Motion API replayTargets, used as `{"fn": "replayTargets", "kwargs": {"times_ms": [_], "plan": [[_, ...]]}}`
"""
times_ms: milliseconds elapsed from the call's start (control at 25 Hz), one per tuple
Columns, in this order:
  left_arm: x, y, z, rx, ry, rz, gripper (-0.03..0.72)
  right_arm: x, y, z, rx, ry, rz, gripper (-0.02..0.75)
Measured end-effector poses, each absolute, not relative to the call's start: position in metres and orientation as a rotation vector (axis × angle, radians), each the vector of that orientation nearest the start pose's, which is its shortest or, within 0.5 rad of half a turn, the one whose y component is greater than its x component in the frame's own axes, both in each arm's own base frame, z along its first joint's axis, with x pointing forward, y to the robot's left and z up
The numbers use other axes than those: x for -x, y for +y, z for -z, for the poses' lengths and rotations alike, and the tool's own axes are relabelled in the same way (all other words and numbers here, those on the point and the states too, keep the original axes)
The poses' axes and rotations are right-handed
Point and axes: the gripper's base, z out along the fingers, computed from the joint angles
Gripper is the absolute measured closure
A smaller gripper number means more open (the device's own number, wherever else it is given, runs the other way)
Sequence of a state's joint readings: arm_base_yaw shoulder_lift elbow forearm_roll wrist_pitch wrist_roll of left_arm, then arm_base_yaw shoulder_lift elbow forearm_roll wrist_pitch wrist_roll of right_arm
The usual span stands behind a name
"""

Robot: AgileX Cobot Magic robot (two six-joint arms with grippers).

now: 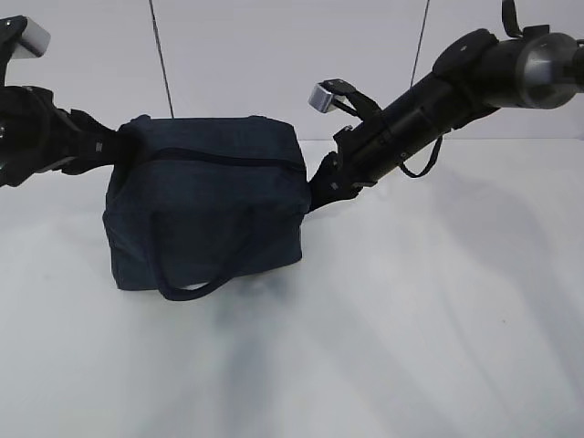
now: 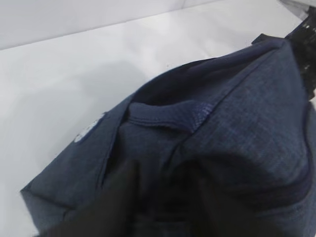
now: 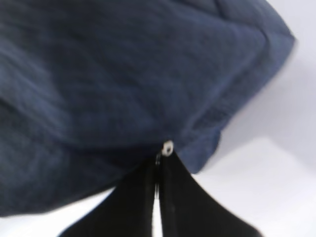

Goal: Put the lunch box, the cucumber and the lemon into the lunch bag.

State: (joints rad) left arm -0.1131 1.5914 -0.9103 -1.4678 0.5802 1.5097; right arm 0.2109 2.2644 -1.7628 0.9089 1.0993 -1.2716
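Observation:
The dark navy lunch bag (image 1: pixel 205 210) stands on the white table with its zipper (image 1: pixel 228 157) drawn shut along the top. At the bag's left end, my left gripper (image 1: pixel 114 146) presses against the fabric. In the left wrist view its dark fingers (image 2: pixel 123 197) stand a little apart, open, with bag (image 2: pixel 237 108) cloth bulging between them. My right gripper (image 1: pixel 315 187) is at the right end. Seen from the right wrist, it (image 3: pixel 159 165) is shut on the small metal zipper pull (image 3: pixel 168 147) of the bag (image 3: pixel 123 74). The lunch box, cucumber and lemon are hidden.
A strap handle (image 1: pixel 196 287) hangs down the bag's front onto the table (image 1: pixel 411 347). A white round logo (image 2: pixel 89 129) shows on one side. Two thin cables (image 1: pixel 161 55) hang against the back wall. The right arm (image 1: pixel 429 100) slants in from the upper right.

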Motion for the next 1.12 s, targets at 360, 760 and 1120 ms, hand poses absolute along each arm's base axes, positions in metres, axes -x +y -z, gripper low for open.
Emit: {"fn": "replayTargets", "kwargs": {"times_ms": [360,760,1120], "plan": [[-0.312,-0.084,-0.254,-0.833,2.073,0.49,0.218,-0.43,0.172,-0.18,1.398,2.137,-0.982,0.73],[-0.271,-0.112,-0.314,-1.321,1.818,0.376,0.213,-0.417,0.197,-0.198,1.444,2.066,-1.03,0.73],[-0.268,-0.155,-0.286,-1.618,1.753,0.154,0.223,-0.413,0.205,-0.198,1.437,2.074,-1.057,0.73]]}}
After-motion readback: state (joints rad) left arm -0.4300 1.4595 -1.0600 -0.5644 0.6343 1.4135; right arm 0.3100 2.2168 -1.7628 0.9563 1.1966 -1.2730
